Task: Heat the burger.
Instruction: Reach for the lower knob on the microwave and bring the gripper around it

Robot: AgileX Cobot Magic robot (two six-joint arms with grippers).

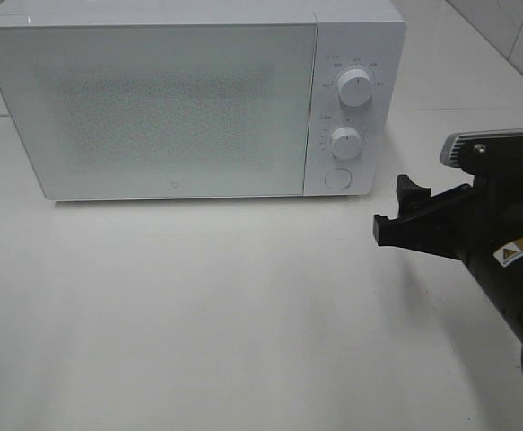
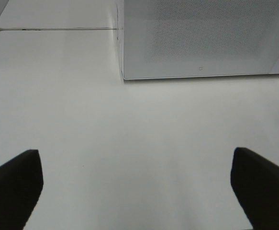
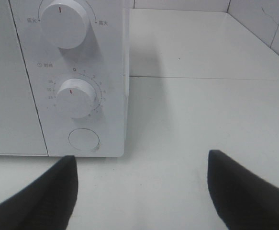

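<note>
The burger is out of view in every frame. A white microwave [image 1: 153,99] stands at the back of the table with its door shut. My right gripper [image 1: 394,208] hovers open just right of the control panel, nothing between its fingers. The right wrist view shows the same gripper [image 3: 141,158] facing the microwave's lower right corner [image 3: 110,72], close to the round button [image 3: 84,140]. My left gripper [image 2: 135,154] is wide open over bare table, with the microwave [image 2: 201,38] some way ahead; it does not show in the exterior high view.
The panel carries an upper knob [image 1: 356,90], a lower timer knob [image 1: 344,142] and a round button [image 1: 336,177]. White table [image 1: 198,314] spreads in front of the microwave. A tiled wall [image 1: 512,27] rises at the back right.
</note>
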